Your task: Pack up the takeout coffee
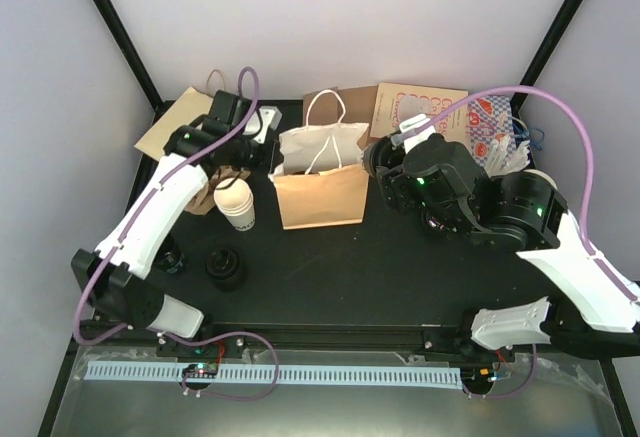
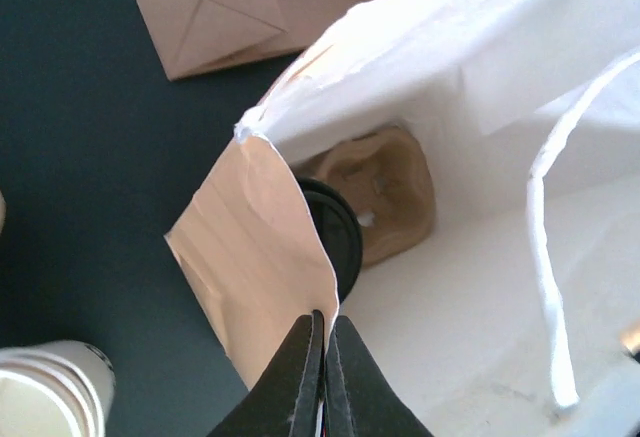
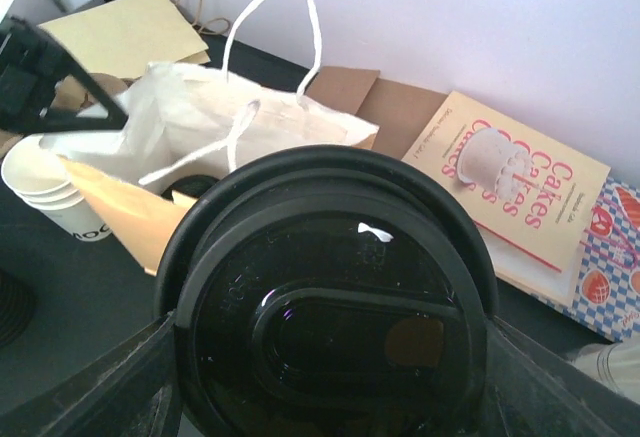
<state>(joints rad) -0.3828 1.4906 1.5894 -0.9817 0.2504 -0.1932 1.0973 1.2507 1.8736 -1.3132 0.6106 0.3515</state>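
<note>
Pale walls [image 1: 350, 17] surround the black table [image 1: 400, 277] and tan bag [image 1: 320, 197].

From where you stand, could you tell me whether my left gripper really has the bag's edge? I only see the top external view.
Observer: Yes. The left wrist view shows the left gripper shut on the rim of the paper bag.
Operator: Thank you. Is anything inside the bag?
Observer: A black lid lies at the bottom beside a brown pulp tray. I cannot tell whether it sits in the tray.
Operator: And what is on the right side?
Observer: The right gripper holds a stack of black lids. The stack fills the space between the fingers.
</note>
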